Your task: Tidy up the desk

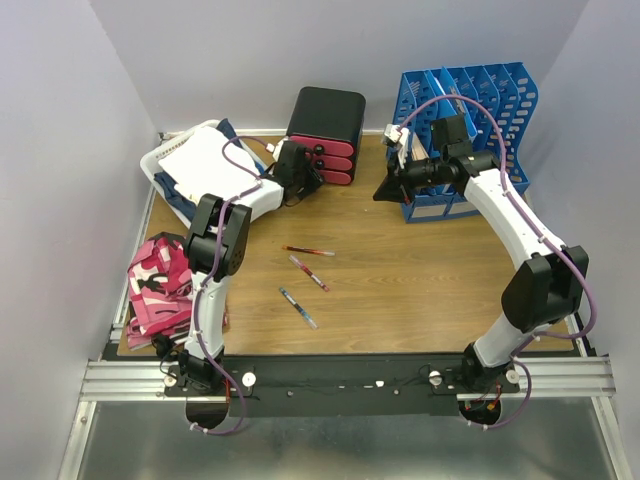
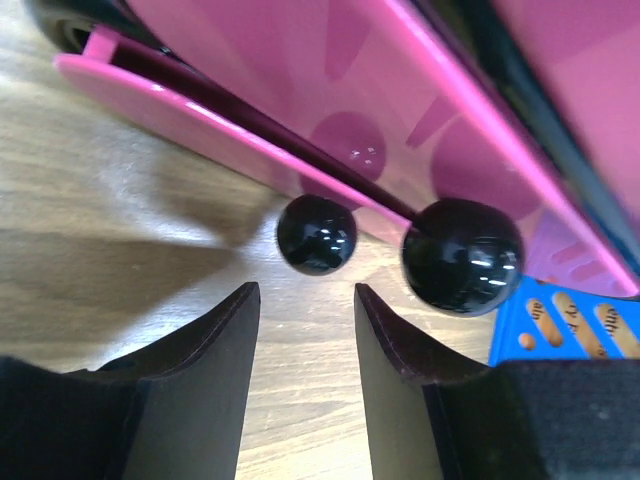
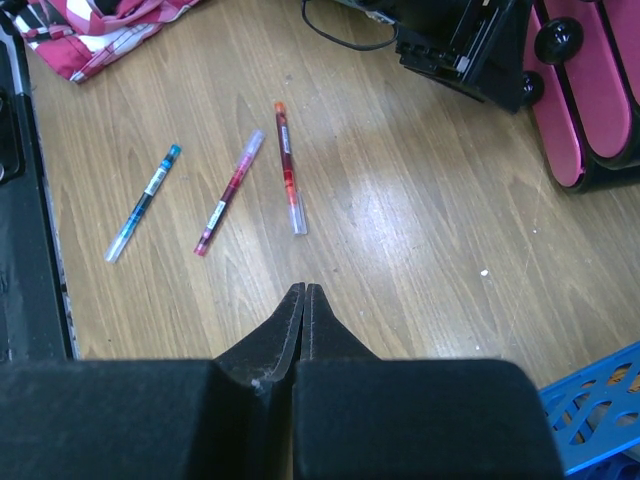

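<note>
Left wrist: drawer unit (image 2: 400,110) cropped, blurry; left fingers (image 2: 220,360) apart nr knob (image 2: 316,234).

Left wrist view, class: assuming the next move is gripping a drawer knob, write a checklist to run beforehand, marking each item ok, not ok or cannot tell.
1. Left claw open: ok.
2. Knob straight ahead lined up with the gap: ok.
3. That knob between the fingers: not ok, it lies ahead of the tips.
4. Right claw shut and empty: ok.
5. Room inside the pink drawers: cannot tell.
</note>
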Action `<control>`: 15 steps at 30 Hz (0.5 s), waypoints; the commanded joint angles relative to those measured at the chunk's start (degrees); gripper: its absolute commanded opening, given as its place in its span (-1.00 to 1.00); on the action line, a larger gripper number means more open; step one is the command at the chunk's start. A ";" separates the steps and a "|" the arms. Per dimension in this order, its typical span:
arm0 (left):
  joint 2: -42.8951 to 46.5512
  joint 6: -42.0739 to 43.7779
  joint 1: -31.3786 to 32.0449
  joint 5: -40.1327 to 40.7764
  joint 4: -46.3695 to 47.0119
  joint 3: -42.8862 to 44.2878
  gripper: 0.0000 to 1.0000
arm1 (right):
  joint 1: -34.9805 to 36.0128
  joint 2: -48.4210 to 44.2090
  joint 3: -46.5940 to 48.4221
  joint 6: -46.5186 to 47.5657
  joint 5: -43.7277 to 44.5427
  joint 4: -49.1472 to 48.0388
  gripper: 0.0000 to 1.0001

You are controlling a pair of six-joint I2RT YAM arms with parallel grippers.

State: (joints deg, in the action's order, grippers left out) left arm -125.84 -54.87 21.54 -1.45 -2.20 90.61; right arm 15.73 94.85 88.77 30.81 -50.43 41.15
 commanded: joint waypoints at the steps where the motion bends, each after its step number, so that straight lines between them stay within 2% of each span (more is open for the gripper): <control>1: -1.34 -2.07 -0.53 -0.75 4.57 0.62 0.03 | -0.35 0.86 0.88 -0.92 -1.86 -1.07 -0.88; 10: -1.08 -1.74 -0.18 -0.57 5.54 0.89 -0.01 | -0.43 2.00 0.96 -1.71 -1.95 -2.21 -0.88; 15: 6.21 2.39 0.08 1.09 6.06 -6.91 0.05 | 0.00 7.78 5.43 -3.03 -0.46 -1.51 -0.84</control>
State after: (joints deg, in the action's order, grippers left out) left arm -126.37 -56.47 21.45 -1.74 2.09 89.73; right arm 15.64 97.10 89.60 29.43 -50.89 40.18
